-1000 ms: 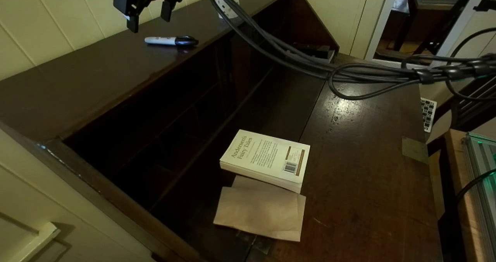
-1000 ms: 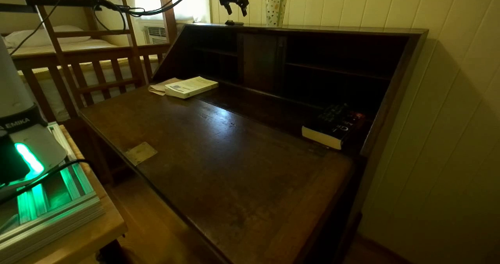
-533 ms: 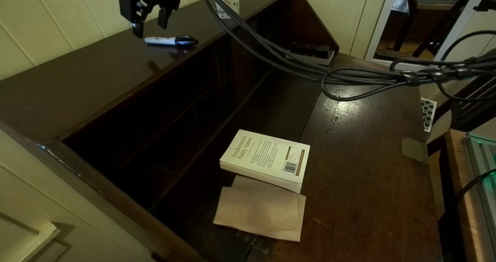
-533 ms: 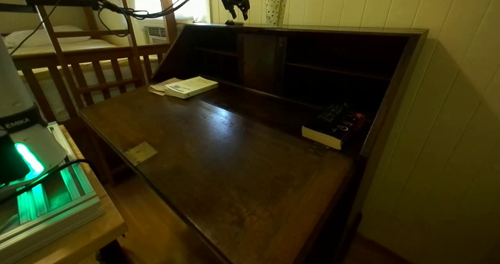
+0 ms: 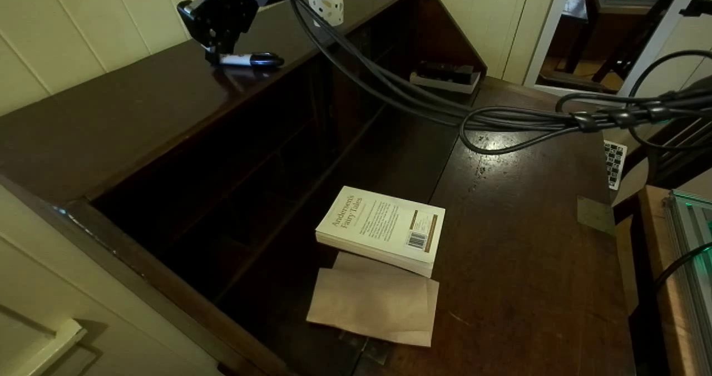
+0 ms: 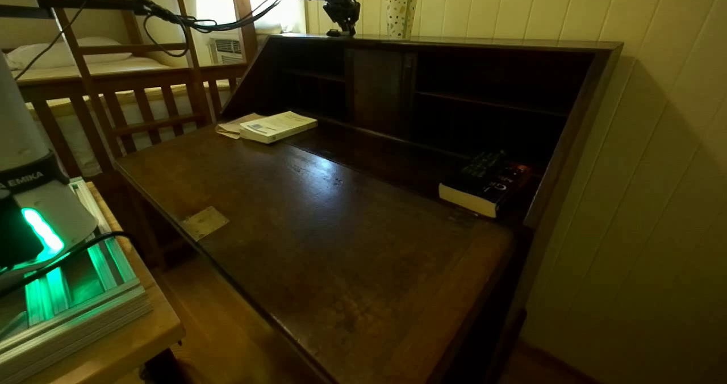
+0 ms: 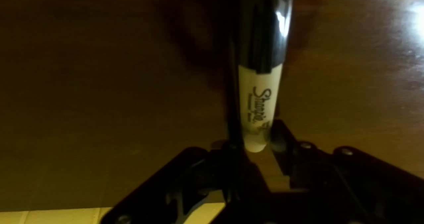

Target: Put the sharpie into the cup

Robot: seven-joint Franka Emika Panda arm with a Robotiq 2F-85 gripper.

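The sharpie, white-grey with a black cap, lies flat on the desk's top ledge. At its rear, uncapped end my gripper is shut on it, one finger on each side in the wrist view. In an exterior view the gripper hides that rear tip, while the cap sticks out towards the ledge's front edge. The speckled white cup stands upright on the same ledge, apart from the gripper. Cables partly cover the cup in an exterior view.
A panelled wall rises right behind the ledge. Arm cables sag over the desk. Below, on the writing surface, lie a pale book, brown paper and a dark book.
Over the last second my gripper has come down onto the ledge, and its fingers have closed around the sharpie's rear end. Sharpie and cup keep their places.
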